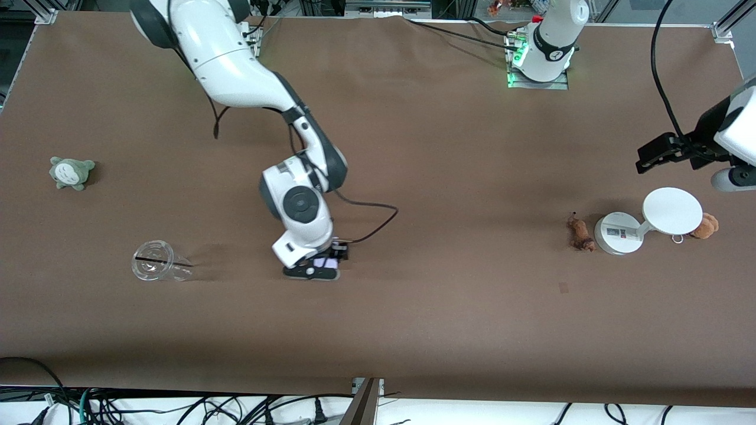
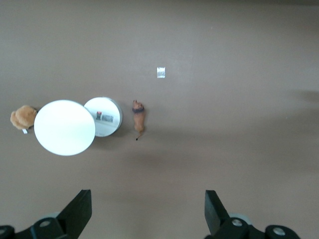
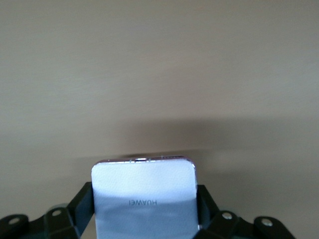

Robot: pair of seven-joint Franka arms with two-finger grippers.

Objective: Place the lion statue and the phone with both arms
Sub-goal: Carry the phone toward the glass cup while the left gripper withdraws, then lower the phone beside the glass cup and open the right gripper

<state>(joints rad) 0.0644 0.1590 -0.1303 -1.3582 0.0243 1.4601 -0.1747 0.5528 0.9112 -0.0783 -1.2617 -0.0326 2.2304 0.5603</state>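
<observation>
The phone [image 3: 144,199], a pale lavender-white slab, is held upright between the fingers of my right gripper [image 3: 144,191]. In the front view the right gripper [image 1: 319,267] is low over the table's middle, with the phone [image 1: 325,261] partly hidden by the hand. The lion statue [image 1: 580,233], tiny and reddish-brown, lies on the table beside the white stand's base [image 1: 617,234]. It also shows in the left wrist view [image 2: 138,115]. My left gripper [image 1: 645,159] is open and empty, up in the air near the left arm's end of the table; its jaws [image 2: 147,195] stand wide apart.
The white stand's disc top [image 1: 672,211] overhangs a tan-orange plush [image 1: 704,226] with a metal ring. A clear cup [image 1: 156,265] stands upright and a grey-green plush [image 1: 71,172] sits toward the right arm's end. A small patch [image 1: 563,287] marks the cloth.
</observation>
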